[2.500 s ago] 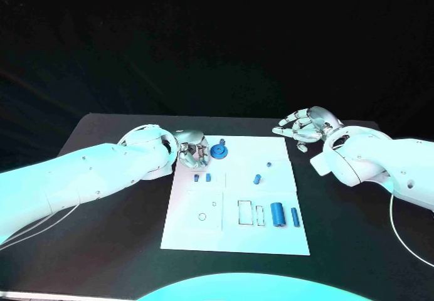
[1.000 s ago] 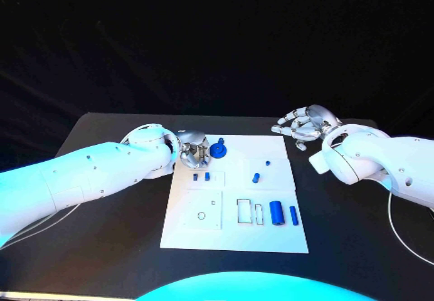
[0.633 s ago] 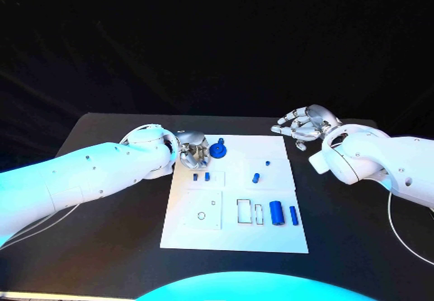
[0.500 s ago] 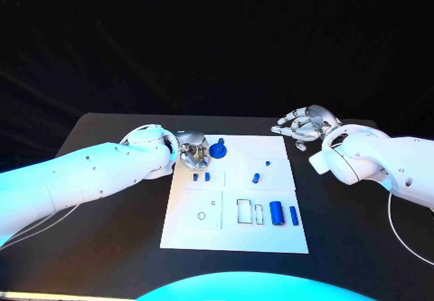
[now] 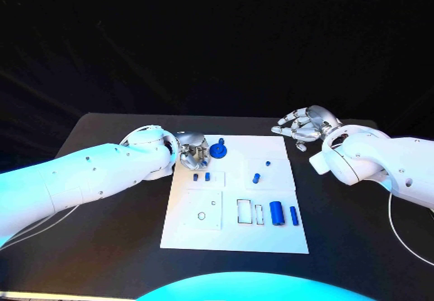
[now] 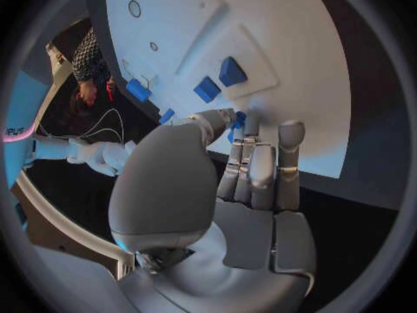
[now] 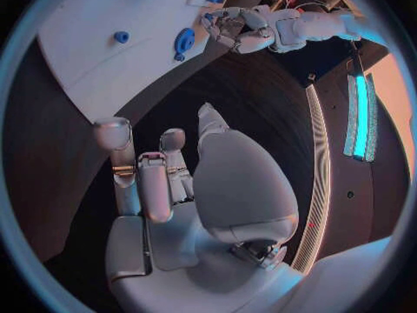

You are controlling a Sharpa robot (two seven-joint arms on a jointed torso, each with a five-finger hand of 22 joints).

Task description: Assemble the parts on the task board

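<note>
Two hands: both sit at the far end of the white task board [image 5: 235,194], which lies lengthwise near-to-far on the black table [image 5: 108,238].
Left hand [image 5: 194,154]: rests over the board's far-left corner, fingers curled; the wrist view shows blue between thumb and fingertips [image 6: 236,120].
Round blue part: at the board's far edge, just right of the left hand; a small stub sticks out toward the far side.
Right hand [image 5: 304,127]: hovers off the board beyond its far-right corner, above the table, fingers apart and loosely curved, holding nothing.
Two small blue pegs [image 5: 201,177]: side by side just nearer than the left hand, long axes running near-to-far.
Middle pieces [image 5: 257,177]: a short blue peg with a tiny blue piece just beyond it, right of centre.
Large blue cylinder [image 5: 276,214]: lies flat at the board's near right, long axis near-to-far.
Slim blue rod [image 5: 293,214]: parallel to the cylinder, just right of it.
Outlined slots [image 5: 244,212]: rectangular, left of the cylinder.
</note>
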